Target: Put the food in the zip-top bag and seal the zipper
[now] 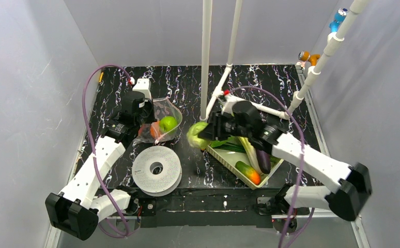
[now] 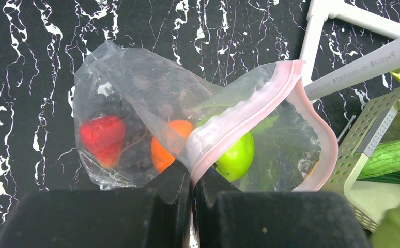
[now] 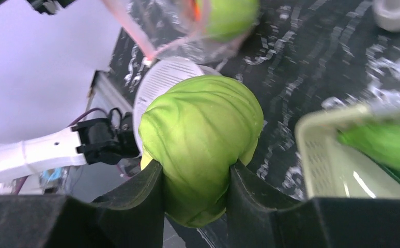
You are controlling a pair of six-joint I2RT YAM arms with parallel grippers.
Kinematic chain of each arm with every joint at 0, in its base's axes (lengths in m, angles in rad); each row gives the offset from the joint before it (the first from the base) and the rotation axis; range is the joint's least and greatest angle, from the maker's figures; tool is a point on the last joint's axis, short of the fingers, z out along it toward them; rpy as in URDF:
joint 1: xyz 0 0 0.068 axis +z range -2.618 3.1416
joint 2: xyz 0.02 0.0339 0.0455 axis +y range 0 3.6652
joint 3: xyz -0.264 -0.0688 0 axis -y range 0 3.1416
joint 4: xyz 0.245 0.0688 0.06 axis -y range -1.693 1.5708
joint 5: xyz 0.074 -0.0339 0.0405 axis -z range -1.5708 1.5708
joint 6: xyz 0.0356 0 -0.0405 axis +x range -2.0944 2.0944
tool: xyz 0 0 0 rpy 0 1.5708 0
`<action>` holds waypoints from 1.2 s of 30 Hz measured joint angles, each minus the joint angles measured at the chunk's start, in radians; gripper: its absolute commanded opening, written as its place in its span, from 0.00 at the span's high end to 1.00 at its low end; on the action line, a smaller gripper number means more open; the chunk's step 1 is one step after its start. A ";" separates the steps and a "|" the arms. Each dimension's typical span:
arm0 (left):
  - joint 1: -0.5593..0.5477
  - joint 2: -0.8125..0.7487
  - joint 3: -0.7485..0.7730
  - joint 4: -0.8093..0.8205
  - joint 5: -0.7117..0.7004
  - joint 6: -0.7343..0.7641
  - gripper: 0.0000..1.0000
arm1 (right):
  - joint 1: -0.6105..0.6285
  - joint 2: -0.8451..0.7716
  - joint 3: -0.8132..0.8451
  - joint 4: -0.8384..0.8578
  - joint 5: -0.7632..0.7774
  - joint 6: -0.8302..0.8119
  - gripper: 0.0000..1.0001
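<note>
The clear zip-top bag (image 2: 151, 98) lies on the black marbled table with its mouth held up and open. My left gripper (image 2: 193, 178) is shut on the bag's pink zipper (image 2: 249, 108) strip. Inside the bag I see a red piece (image 2: 102, 139), an orange (image 2: 169, 144) and a green apple (image 2: 236, 157). The bag (image 1: 162, 121) sits by the left arm in the top view. My right gripper (image 3: 195, 178) is shut on the green cabbage (image 3: 203, 139), lifted above the table between tray and bag; from above the cabbage (image 1: 196, 135) hangs just right of the bag.
A pale green tray (image 1: 229, 160) right of centre holds an eggplant (image 1: 263, 161), a cucumber (image 1: 247, 172) and leeks (image 1: 247, 147). A white spool (image 1: 156, 169) lies in front of the bag. White pipe posts (image 1: 206, 57) rise behind the middle.
</note>
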 measured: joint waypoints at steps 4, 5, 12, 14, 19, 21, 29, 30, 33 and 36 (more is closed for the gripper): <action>0.000 -0.008 0.000 0.000 0.000 0.000 1.00 | 0.019 0.190 0.123 0.084 -0.142 -0.027 0.99; 0.000 -0.010 0.000 -0.001 0.000 0.000 1.00 | 0.029 0.224 0.154 0.093 -0.159 -0.035 0.99; -0.001 -0.022 0.000 -0.003 0.000 0.000 1.00 | 0.093 0.384 0.357 0.163 -0.173 -0.054 0.99; -0.001 -0.026 0.000 -0.004 0.001 0.000 1.00 | 0.093 0.404 0.386 0.181 -0.152 -0.053 0.99; 0.005 -0.038 0.000 -0.002 -0.002 -0.003 1.00 | 0.094 0.485 0.449 0.191 -0.109 -0.042 0.99; 0.002 -0.044 0.000 -0.004 0.006 -0.005 1.00 | 0.092 0.535 0.478 0.192 -0.091 -0.040 0.99; 0.000 -0.048 0.000 -0.008 0.076 -0.025 1.00 | 0.089 0.720 0.569 0.167 0.003 -0.040 0.99; 0.000 -0.048 0.000 -0.009 0.084 -0.027 1.00 | 0.090 0.728 0.579 0.158 0.016 -0.041 0.99; 0.000 -0.048 0.000 -0.006 0.105 -0.030 1.00 | 0.092 0.738 0.615 0.126 0.049 -0.040 0.93; 0.000 -0.050 0.000 -0.005 0.126 -0.033 1.00 | 0.089 0.753 0.658 0.108 0.052 -0.031 0.72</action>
